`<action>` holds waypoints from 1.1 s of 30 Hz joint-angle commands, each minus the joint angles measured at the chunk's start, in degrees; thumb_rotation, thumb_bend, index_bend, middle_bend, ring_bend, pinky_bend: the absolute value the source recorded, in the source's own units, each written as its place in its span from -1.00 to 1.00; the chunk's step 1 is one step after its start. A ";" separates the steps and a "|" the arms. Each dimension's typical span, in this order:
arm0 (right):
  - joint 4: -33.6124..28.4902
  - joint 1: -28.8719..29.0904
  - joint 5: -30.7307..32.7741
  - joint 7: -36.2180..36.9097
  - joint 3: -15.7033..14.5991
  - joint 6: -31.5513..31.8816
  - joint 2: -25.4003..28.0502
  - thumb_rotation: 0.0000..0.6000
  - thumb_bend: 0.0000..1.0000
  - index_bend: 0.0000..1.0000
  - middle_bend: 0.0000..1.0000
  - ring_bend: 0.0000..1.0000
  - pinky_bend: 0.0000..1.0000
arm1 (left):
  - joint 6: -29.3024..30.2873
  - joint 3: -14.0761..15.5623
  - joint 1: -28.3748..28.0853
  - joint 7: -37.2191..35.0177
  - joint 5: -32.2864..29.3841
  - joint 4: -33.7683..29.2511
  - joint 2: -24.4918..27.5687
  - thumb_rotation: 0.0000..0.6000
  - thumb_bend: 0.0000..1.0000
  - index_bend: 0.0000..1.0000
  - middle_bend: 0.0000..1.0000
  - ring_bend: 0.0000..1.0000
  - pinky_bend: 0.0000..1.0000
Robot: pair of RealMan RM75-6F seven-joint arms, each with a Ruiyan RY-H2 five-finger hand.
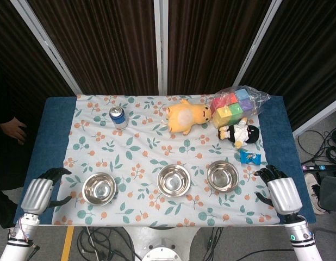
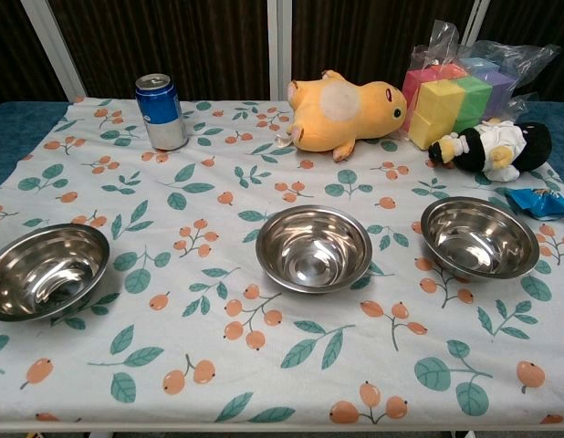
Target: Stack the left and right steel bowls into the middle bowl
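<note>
Lighting: bright, even, from overhead; my head view and chest view are both sharp across the tablecloth (image 1: 157,147). Shadows: faint, soft, close under each object. Glare: white highlights inside the left bowl (image 2: 47,270), middle bowl (image 2: 313,247) and right bowl (image 2: 478,236); sheen on the plastic bag (image 2: 501,57). Background curtains (image 1: 103,43) dim, near black. Distortion: slight wide-angle spread at the chest view's edges.

You can read no text anywhere. The blue can (image 2: 161,111) and the blue snack packet (image 2: 540,202) show print too small to make out.
</note>
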 commanded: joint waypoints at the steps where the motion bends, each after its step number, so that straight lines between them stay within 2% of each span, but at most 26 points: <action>1: -0.18 0.04 0.02 0.00 0.12 0.08 0.14 1.00 -0.95 -0.27 -0.26 -0.51 0.01 | 0.15 0.05 0.04 0.14 0.11 -0.12 0.05 1.00 -0.75 -0.29 -0.24 -0.45 -0.17; 12: -2.17 0.63 -0.14 -0.11 0.84 0.15 0.61 1.00 -0.95 -0.27 -0.26 -0.50 0.01 | -0.26 -0.38 -0.54 0.65 -0.04 -0.70 0.52 1.00 -0.75 -0.28 -0.24 -0.45 -0.17; 16: -2.61 1.15 -0.51 -1.13 0.55 -0.84 0.47 1.00 -0.95 -0.27 -0.24 -0.32 0.01 | -0.26 -0.32 -0.67 0.78 0.19 -1.14 0.76 1.00 -0.75 -0.29 -0.24 -0.45 -0.17; 22: -1.83 3.48 1.35 -4.86 -0.27 -7.80 -0.25 1.00 -0.95 -0.15 -0.15 -0.06 0.12 | -0.07 -0.08 -0.64 0.61 0.55 -0.89 0.51 1.00 -0.75 -0.29 -0.24 -0.45 -0.17; 25: -1.87 5.07 2.82 -7.42 -0.55 -12.14 -1.11 1.00 -0.94 -0.14 -0.15 -0.04 0.14 | 0.47 -0.31 -0.62 0.55 0.74 -1.05 0.71 1.00 -0.75 -0.29 -0.24 -0.45 -0.17; 33: 0.24 8.75 3.81 -13.18 -0.77 -18.65 -5.66 1.00 -0.91 -0.11 -0.13 -0.06 0.14 | 1.48 -0.68 -0.31 -0.86 0.56 -0.90 1.58 1.00 -0.75 -0.28 -0.24 -0.45 -0.17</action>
